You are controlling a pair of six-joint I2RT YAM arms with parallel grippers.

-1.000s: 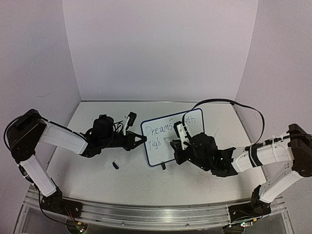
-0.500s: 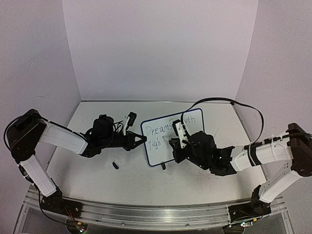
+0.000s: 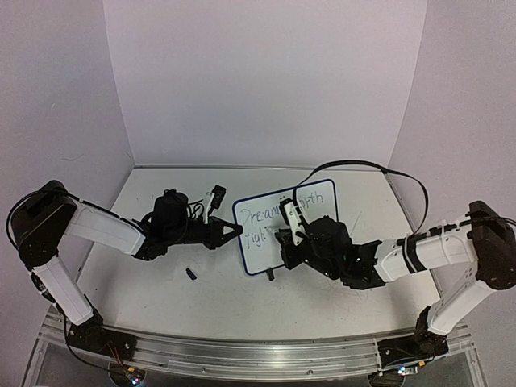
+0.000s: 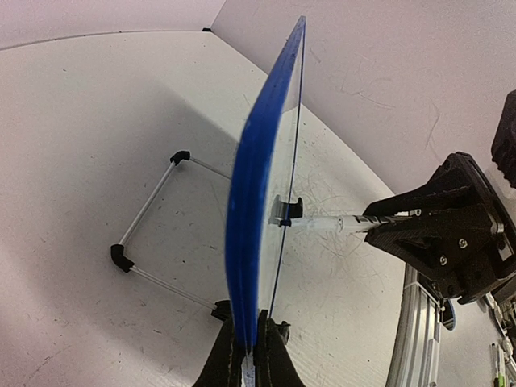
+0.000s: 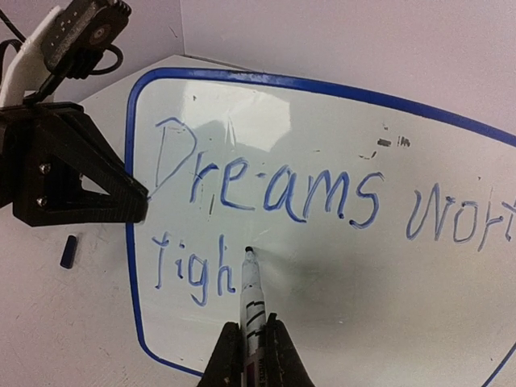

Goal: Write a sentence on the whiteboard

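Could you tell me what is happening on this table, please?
The left gripper is clamped on the left edge of the whiteboard, steadying it upright. The right gripper holds a marker with its tip on the board. The sentence reads "Dreams worth" above and "figh" below, so the second line is unfinished.

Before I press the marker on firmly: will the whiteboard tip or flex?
Probably tippy by itself: the whiteboard stands nearly upright on a thin wire stand. The left gripper pinching its edge likely stops that. It looks thin, so it may flex slightly under the marker; keep pressure light.
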